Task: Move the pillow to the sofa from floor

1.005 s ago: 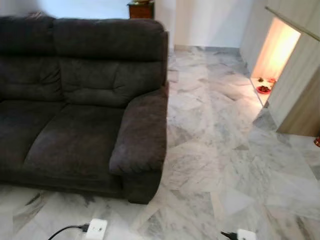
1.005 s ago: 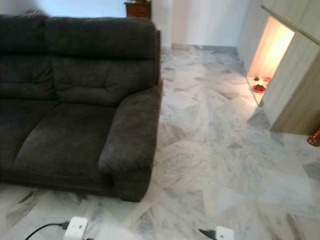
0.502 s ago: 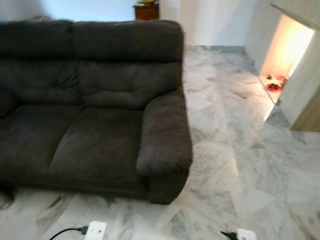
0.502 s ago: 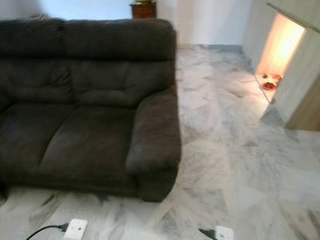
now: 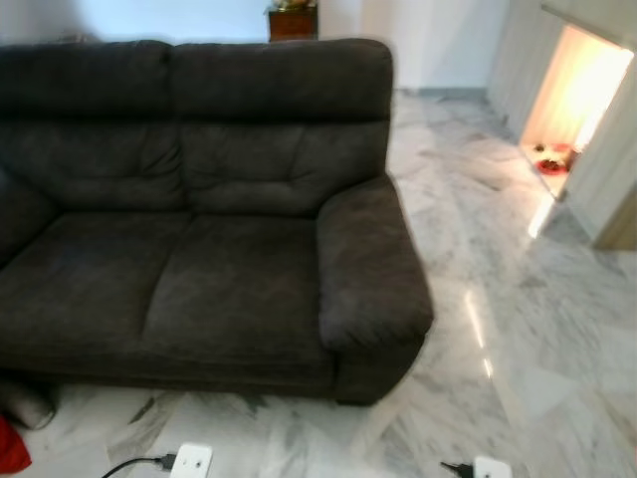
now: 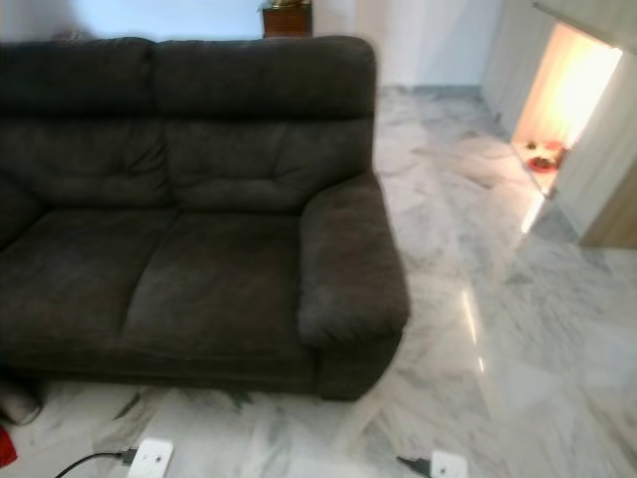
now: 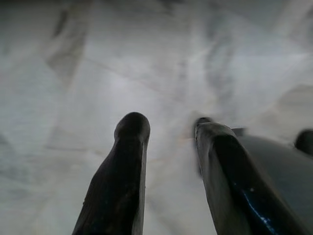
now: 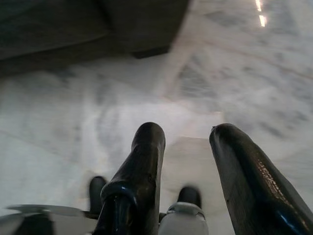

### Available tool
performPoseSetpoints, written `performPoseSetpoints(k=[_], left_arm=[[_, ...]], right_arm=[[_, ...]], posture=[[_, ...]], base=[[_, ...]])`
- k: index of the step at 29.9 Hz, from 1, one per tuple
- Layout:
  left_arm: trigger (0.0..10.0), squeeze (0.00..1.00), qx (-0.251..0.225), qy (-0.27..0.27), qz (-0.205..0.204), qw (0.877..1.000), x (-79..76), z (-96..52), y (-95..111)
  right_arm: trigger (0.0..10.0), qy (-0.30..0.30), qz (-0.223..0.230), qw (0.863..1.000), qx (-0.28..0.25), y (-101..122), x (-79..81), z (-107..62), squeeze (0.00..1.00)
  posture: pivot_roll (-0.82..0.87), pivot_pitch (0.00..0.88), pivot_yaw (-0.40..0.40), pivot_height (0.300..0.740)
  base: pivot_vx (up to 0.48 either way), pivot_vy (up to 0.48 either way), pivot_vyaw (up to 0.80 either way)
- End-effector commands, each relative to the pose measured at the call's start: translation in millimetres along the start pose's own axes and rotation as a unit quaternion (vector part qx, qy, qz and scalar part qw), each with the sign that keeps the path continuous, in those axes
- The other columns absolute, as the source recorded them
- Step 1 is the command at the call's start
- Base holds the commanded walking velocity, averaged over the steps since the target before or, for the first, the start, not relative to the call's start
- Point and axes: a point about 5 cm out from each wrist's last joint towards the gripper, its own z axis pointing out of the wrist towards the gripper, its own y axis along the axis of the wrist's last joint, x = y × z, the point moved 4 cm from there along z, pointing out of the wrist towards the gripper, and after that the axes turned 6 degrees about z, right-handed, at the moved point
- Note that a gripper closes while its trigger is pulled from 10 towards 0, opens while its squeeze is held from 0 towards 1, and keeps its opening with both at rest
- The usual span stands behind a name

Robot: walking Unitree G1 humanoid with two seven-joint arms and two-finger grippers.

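Presently the dark sofa [image 5: 199, 209] stands on marble floor [image 5: 518, 329], its seat bare; a red edge [image 5: 10, 448] at its left foot may be the pillow, uncertain. Search step: next, turn left. Left end effector [image 7: 166, 132] and right end effector [image 8: 188, 137] hang spread, holding nothing.

Dark grey two-seat sofa [image 5: 199, 229], seat cushions bare, on marble floor [image 5: 518, 339]

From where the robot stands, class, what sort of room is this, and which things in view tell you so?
Most likely a home living room: a dark two-seat sofa stands on a polished marble floor, with a small wooden cabinet against the wall behind it.
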Motion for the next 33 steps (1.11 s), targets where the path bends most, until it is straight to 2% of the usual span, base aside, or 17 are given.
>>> performPoseSetpoints(k=[1,8,12,15,16,21,33], left_arm=[[10.0,0.00,0.056,0.039,-0.082,0.994,24.6,-4.7,-23.5],[10.0,0.00,0.057,0.038,-0.088,0.994,21.4,-4.9,-25.1],[10.0,0.00,0.061,0.034,-0.079,0.994,21.6,-5.3,-26.7],[10.0,0.00,0.062,0.033,-0.076,0.995,22.3,-5.7,-27.7],[10.0,0.00,0.061,0.035,-0.081,0.994,22.8,-5.9,-28.2],[10.0,0.00,0.060,0.036,-0.078,0.994,23.9,-5.9,-27.7],[10.0,0.00,0.059,0.036,-0.080,0.994,24.3,-5.6,-26.7]], right_arm=[[10.0,0.052,0.069,0.992,0.088,-49.8,27.6,-9.2,0.00],[10.0,0.053,0.037,0.994,0.088,-49.4,23.8,-9.3,0.00],[10.0,0.059,0.036,0.994,0.086,-49.9,25.4,-9.7,0.00],[10.0,0.063,0.042,0.993,0.088,-51.4,27.0,-10.2,0.00],[10.0,0.062,0.055,0.992,0.091,-53.1,27.8,-10.6,0.00],[10.0,0.061,0.060,0.992,0.092,-53.7,28.4,-10.7,0.00],[10.0,0.060,0.059,0.992,0.091,-52.4,28.5,-10.2,0.00]], posture=[[0.16,0.032,0.072,0.740],[0.15,0.021,0.067,0.740],[0.13,0.013,0.076,0.740],[0.13,0.001,0.079,0.740],[0.13,0.000,0.079,0.740],[0.13,0.002,0.082,0.740],[0.13,0.032,0.083,0.740]], base=[[0.000,0.480,0.00],[0.000,0.480,0.00],[0.000,0.480,0.74],[0.000,0.480,0.80],[0.000,0.480,0.00],[0.000,0.480,0.00],[0.000,0.480,0.00]])
